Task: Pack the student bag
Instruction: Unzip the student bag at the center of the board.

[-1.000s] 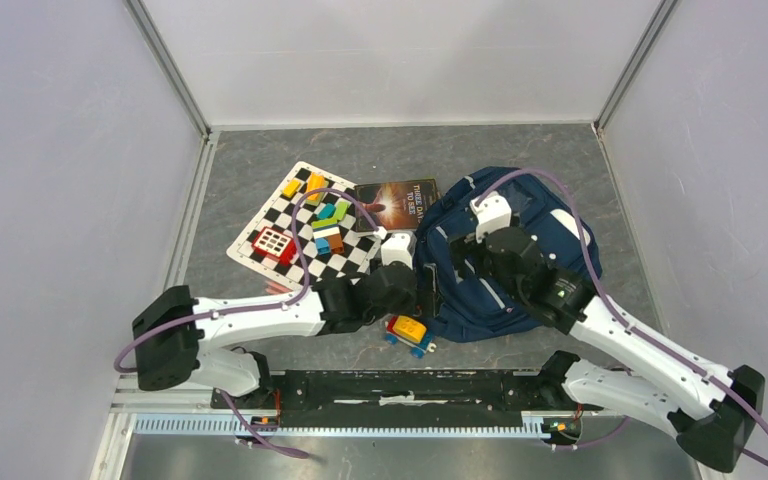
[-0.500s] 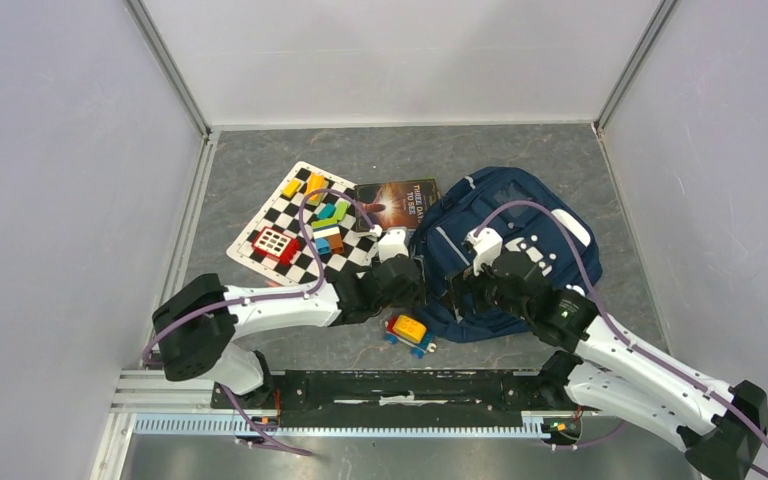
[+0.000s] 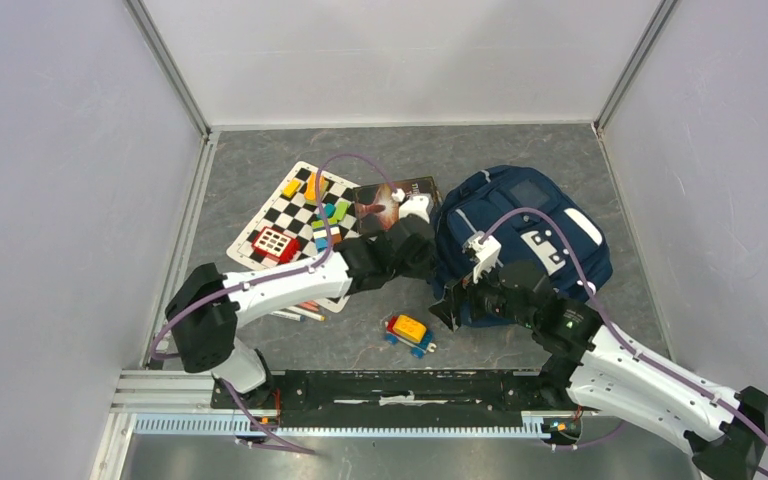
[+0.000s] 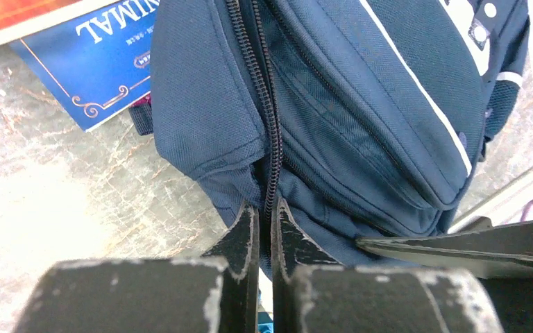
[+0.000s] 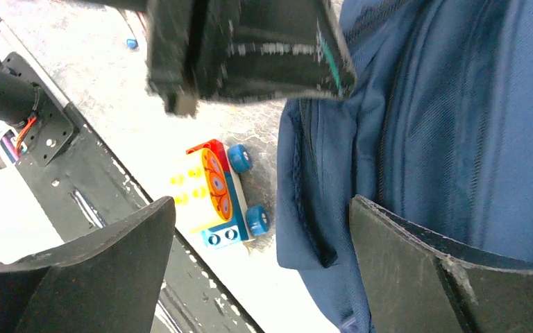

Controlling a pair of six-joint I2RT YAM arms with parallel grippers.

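Shifted upward in the top view, the left gripper [image 4: 264, 208] pinches the student bag [image 3: 505, 205] at its zip [image 4: 271, 104]; the right gripper [image 5: 261, 208] sits spread beside it.

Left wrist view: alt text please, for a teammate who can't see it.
The left gripper, fingers almost together, pinches the lower end of the zip on the navy student bag, which fills most of the frame. A blue book shows past the bag's edge at upper left, on the grey marbled table.

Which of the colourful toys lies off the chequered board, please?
The yellow wheeled toy, alone on the table beside the student bag; the other blocks all sit on the board.
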